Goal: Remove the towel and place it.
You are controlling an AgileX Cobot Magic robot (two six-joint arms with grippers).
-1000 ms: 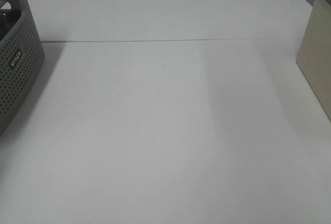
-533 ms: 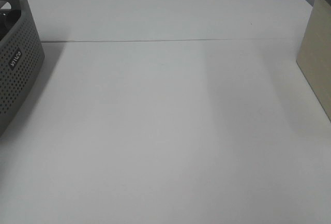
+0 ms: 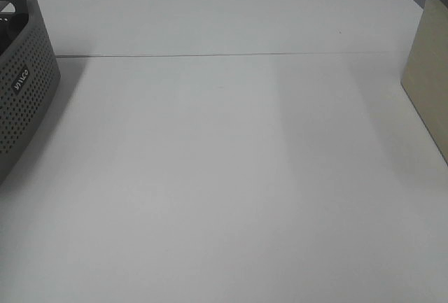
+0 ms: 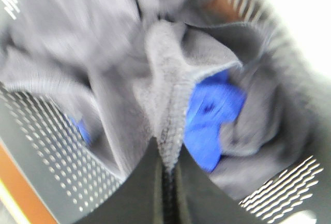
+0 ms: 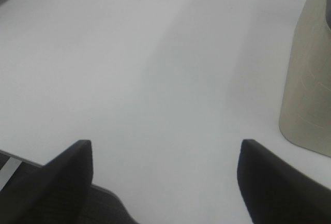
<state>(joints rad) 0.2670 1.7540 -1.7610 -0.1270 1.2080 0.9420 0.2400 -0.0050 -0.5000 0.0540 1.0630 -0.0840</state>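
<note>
Left gripper (image 4: 166,164) pinches a fold of the crumpled dark grey terry-cloth towel (image 4: 165,79), its long axis unclear; right gripper (image 5: 165,146) gapes empty.

Left gripper (image 4: 166,164): black jaws pressed together, pinching a raised fold of the dark grey terry cloth towel (image 4: 165,79) between the tips. Gripper points down into the cloth; the wrist view is blurred. Right gripper (image 5: 165,143): black jaws spread wide, tips well apart. It hangs above the white table (image 5: 155,53), both tips off the surface, tilted forward over it.
</note>
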